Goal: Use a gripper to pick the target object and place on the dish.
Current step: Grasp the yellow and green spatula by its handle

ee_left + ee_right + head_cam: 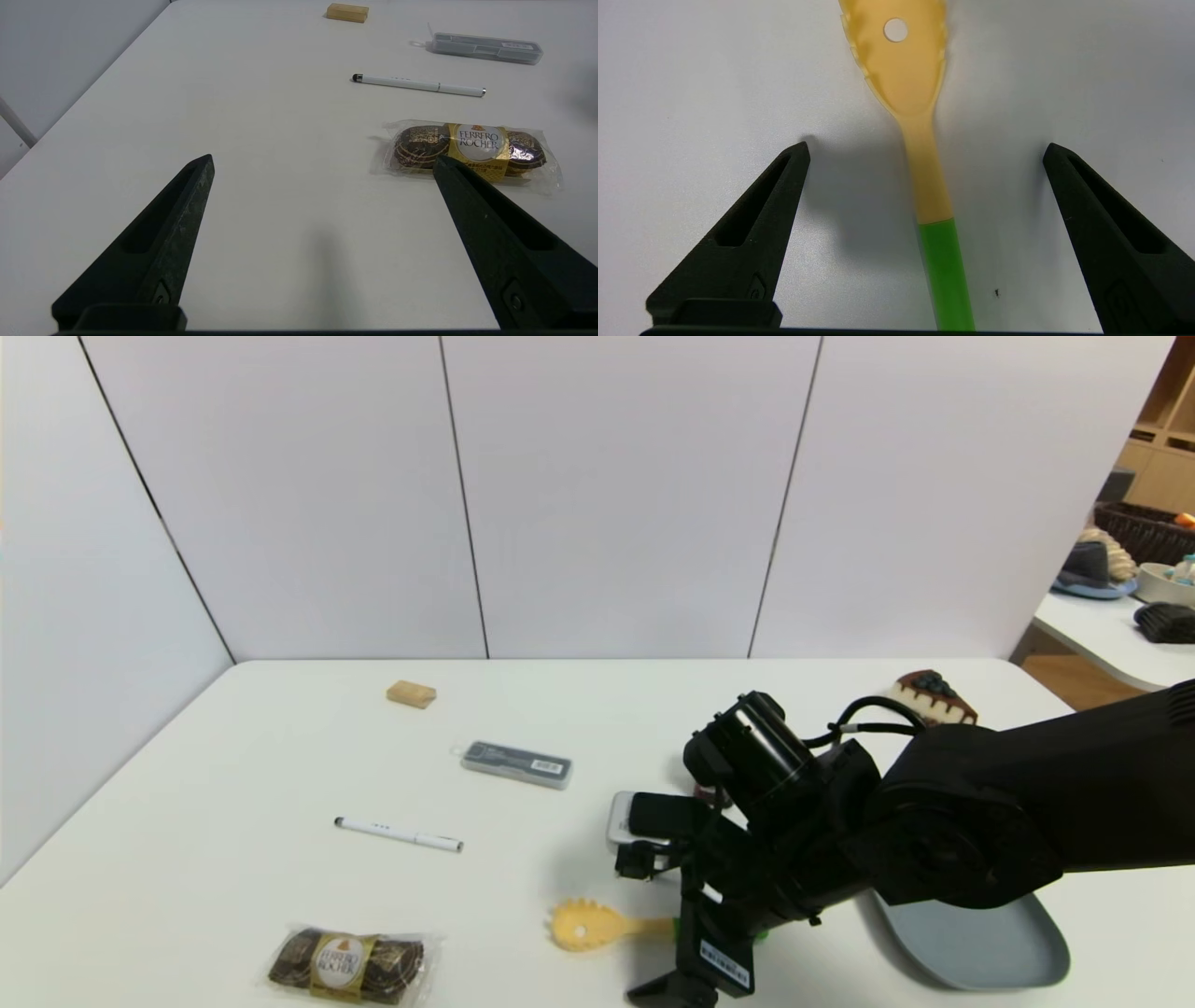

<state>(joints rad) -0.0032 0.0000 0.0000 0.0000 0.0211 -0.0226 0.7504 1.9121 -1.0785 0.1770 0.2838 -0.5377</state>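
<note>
**Right gripper spread over the server's neck, ready to close**

Your right gripper (924,149) hangs over the near edge of the table (280,765) with its two black fingers (752,224) wide apart and nothing between them but the spaghetti server (924,186). The fingers straddle the yellow neck just above where it meets the green handle, one on each side and neither touching. That spot looks chosen on purpose: the neck is slim and even, so it should sit between the pads more surely than the broad toothed head would.

In the head view the server lies flat at about 6 o'clock on the table, its head pointing towards 9 o'clock and its handle running under your arm. The dish (990,943) sits close by at roughly 4 o'clock, partly hidden by the arm, so the carry should be short once you have a hold.

The grasp itself is not yet made. I judge you need only close, as the tips already flank the neck.

Your left gripper (322,163) is parked, also open, over bare table near the Ferrero Rocher packet (469,149), with the white pen (418,85) beyond it. Leave the pen alone.
</note>
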